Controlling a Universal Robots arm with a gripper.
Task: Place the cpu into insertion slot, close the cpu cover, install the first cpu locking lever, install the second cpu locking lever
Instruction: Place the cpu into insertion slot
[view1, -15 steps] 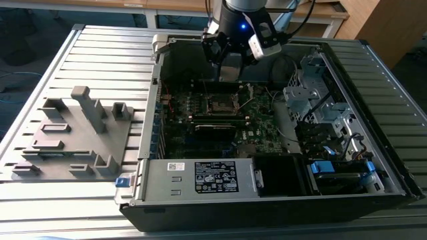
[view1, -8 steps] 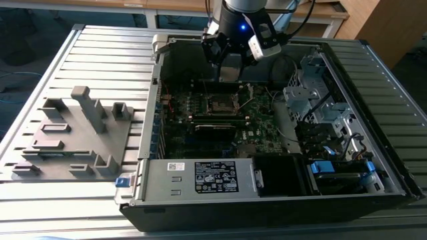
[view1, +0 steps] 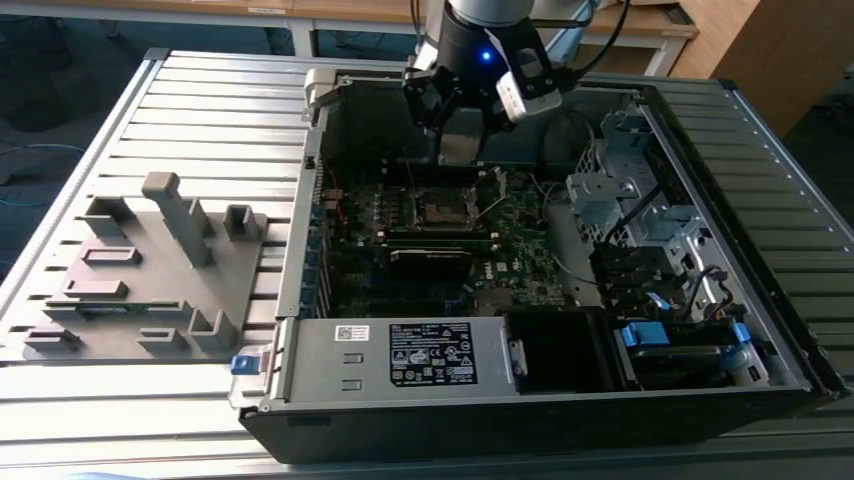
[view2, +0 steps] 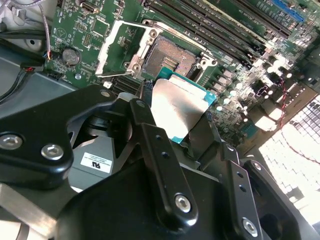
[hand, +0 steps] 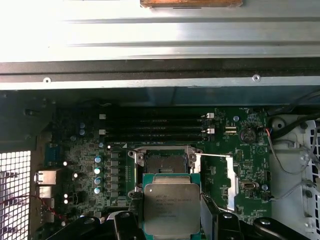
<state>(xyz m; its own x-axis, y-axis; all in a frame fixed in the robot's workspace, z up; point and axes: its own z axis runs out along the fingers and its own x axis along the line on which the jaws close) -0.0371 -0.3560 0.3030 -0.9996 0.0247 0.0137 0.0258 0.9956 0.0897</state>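
Hovering near the insertion slot (hand: 162, 162), the cpu (hand: 171, 207) is clamped by opposite edges in the pincer (hand: 171, 222), metal face up, sparing its underside; the cpu cover (hand: 230, 182) is swung aside, leaving that slot bare.

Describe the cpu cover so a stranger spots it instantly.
Inside the open computer case, find the green motherboard and its square insertion slot. The cpu cover lies swung open beside that slot: a thin silvery frame with a big window, unlike the slot's dark centre.

One cpu (hand: 171, 207), one insertion slot (hand: 162, 161), one cpu cover (hand: 229, 182) — one computer case (view1: 534, 437).
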